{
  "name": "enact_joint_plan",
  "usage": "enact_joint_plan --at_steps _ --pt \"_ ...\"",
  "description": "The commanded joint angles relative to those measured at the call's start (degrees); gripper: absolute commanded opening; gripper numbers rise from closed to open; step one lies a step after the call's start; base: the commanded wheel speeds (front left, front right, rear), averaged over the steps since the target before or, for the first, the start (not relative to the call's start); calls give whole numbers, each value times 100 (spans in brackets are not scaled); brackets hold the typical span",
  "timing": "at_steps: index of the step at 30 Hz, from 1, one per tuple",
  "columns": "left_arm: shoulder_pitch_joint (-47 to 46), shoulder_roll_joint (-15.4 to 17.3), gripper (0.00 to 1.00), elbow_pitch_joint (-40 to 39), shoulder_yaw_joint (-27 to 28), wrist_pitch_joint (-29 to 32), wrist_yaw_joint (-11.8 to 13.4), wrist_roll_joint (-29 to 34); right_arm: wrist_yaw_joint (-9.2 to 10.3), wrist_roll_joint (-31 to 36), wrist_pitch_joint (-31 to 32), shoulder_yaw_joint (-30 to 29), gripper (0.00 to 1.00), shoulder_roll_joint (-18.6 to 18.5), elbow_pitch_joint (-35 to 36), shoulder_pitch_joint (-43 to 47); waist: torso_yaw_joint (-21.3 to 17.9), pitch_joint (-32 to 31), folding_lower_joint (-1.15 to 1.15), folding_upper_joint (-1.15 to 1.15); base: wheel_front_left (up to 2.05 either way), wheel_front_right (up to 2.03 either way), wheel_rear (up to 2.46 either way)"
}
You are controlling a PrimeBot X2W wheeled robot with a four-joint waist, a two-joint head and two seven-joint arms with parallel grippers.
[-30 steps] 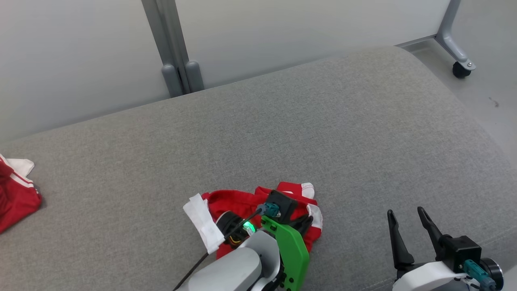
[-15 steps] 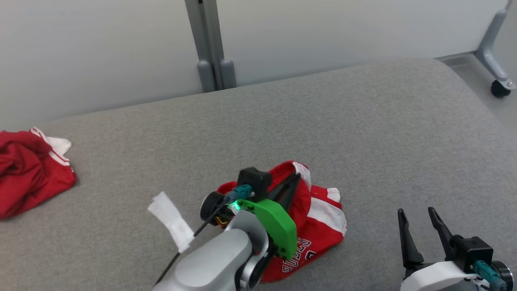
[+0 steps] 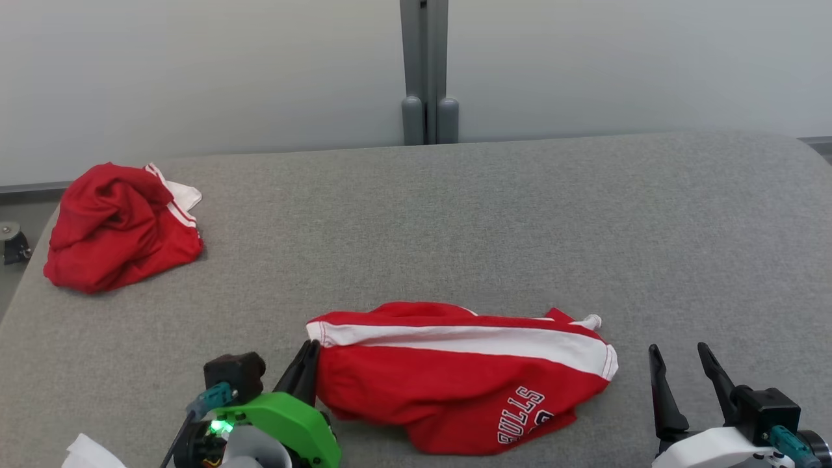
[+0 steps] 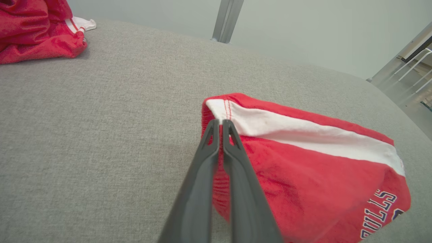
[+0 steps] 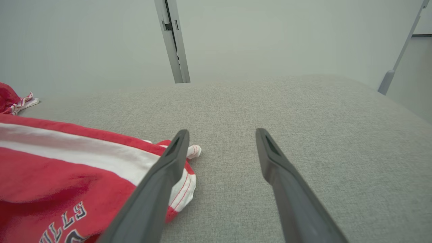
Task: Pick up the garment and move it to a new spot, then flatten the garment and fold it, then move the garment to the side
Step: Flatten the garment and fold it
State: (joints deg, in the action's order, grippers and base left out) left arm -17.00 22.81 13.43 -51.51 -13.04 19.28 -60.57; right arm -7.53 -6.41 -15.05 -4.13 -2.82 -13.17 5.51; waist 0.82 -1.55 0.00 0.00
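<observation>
Fingers of the left gripper [image 4: 219,122] pinch the corner of the red garment [image 3: 455,383]; the right gripper [image 3: 677,348] is wide open, empty. The cloth looks light and limp, so I would grip its hem beside the right fingers.

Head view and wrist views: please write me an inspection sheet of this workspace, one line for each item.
Surface: grey fabric surface, flat.
Job's things: red garment with a white stripe and BULLS lettering, lying rumpled near the front edge, not yet flattened.
Clutter: second red garment, crumpled at the far left.
Grippers: left gripper shut on the red garment's left end, by the stripe; right gripper open, empty, to the right of the garment.
Cables: black cable at the left wrist, off the cloth.
Surroundings: grey post before a pale wall; caster wheel at the left edge.
</observation>
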Motion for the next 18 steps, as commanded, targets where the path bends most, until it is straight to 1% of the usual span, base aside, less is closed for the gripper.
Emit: enact_joint_plan --at_steps 1,5,12,18 --pt "132 87 0 67 51 -40 40 -29 8 36 -20 1 100 -13 -32 -15 123 8 0 0 0 0 0" --pt "248 14 0 447 121 -60 -91 -193 8 70 -20 18 100 -14 -78 -94 130 42 0 0 0 0 0" --pt "87 -352 0 1369 198 -130 -448 -259 8 170 -20 58 100 -15 -133 -148 -15 114 0 0 0 0 0" --pt "-26 -591 0 2091 271 -176 -655 -173 8 215 -20 27 100 -15 -132 -173 -72 155 0 0 0 0 0"
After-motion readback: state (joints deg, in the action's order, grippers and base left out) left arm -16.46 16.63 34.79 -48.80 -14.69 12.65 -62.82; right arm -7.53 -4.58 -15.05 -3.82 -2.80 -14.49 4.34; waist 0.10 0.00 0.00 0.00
